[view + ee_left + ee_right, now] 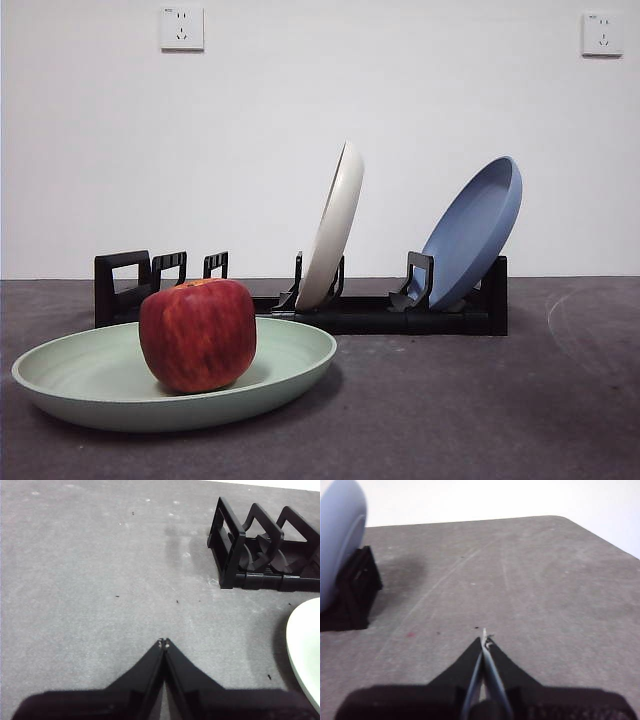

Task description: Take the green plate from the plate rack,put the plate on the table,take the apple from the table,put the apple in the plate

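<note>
The green plate (100, 375) lies flat on the dark grey table (480, 410) at the front left, and the red apple (197, 333) sits upright in it. Behind them stands the black plate rack (370, 312). In the left wrist view my left gripper (163, 642) is shut and empty above bare table, with the rack's end handle (227, 545) and a sliver of the green plate (306, 647) off to one side. My right gripper (483, 639) is shut and empty too, over bare table near the rack's other end (350, 592). Neither gripper shows in the front view.
A cream-white plate (333, 225) and a blue plate (475, 230) lean in the rack's slots; the blue plate (337, 535) also shows in the right wrist view. A white wall with two sockets stands behind the table.
</note>
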